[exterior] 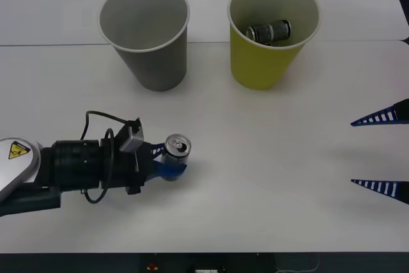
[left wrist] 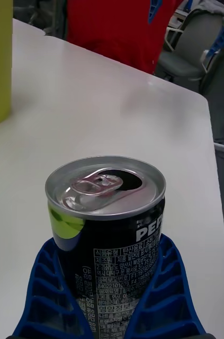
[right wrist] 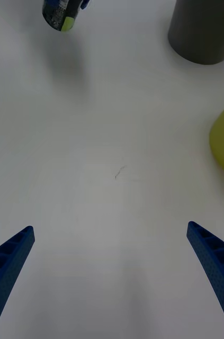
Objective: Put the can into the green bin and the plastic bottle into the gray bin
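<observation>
My left hand [exterior: 171, 160] grips the can [exterior: 176, 151] upright above the counter [exterior: 255, 177].

The can's base is hidden between my blue fingers [left wrist: 167, 286]; its lettering is cut off at "PEP", silver top opened. Another can [exterior: 269, 31] lies in the green bin [exterior: 268, 62] at 1 o'clock, the gray bin [exterior: 150, 55] at 12. My right hand [exterior: 382, 151] waits spread wide at 3 o'clock.

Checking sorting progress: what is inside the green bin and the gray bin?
The green bin holds one dark can lying on its side; the floor beneath it is covered. The gray bin looks empty. Another can stands upright in the left gripper.
</observation>
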You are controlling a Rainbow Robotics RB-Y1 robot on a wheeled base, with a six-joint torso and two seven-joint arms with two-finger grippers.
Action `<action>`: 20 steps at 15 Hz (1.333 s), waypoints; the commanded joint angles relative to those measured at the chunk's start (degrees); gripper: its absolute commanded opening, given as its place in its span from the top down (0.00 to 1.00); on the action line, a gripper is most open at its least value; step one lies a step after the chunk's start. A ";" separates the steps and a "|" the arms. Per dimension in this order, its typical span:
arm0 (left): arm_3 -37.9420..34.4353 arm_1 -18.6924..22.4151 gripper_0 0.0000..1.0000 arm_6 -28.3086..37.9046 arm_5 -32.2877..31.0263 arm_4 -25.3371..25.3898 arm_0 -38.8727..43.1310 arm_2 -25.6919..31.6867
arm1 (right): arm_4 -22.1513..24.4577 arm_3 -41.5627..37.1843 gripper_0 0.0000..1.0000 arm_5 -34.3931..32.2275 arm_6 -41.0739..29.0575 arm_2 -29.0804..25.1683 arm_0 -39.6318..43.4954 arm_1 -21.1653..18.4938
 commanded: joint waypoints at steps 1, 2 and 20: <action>-6.08 -0.03 1.00 10.47 0.99 -7.43 1.52 2.65 | 0.00 0.00 0.00 0.00 0.00 0.00 0.00 0.00; -8.37 -0.03 1.00 14.86 0.99 -10.69 1.70 3.80 | 0.00 0.00 0.00 0.00 0.00 0.00 0.00 0.00; -28.50 -20.68 1.00 61.27 -34.52 -51.29 -17.11 17.95 | 0.00 0.00 0.00 0.00 0.00 0.00 0.00 0.00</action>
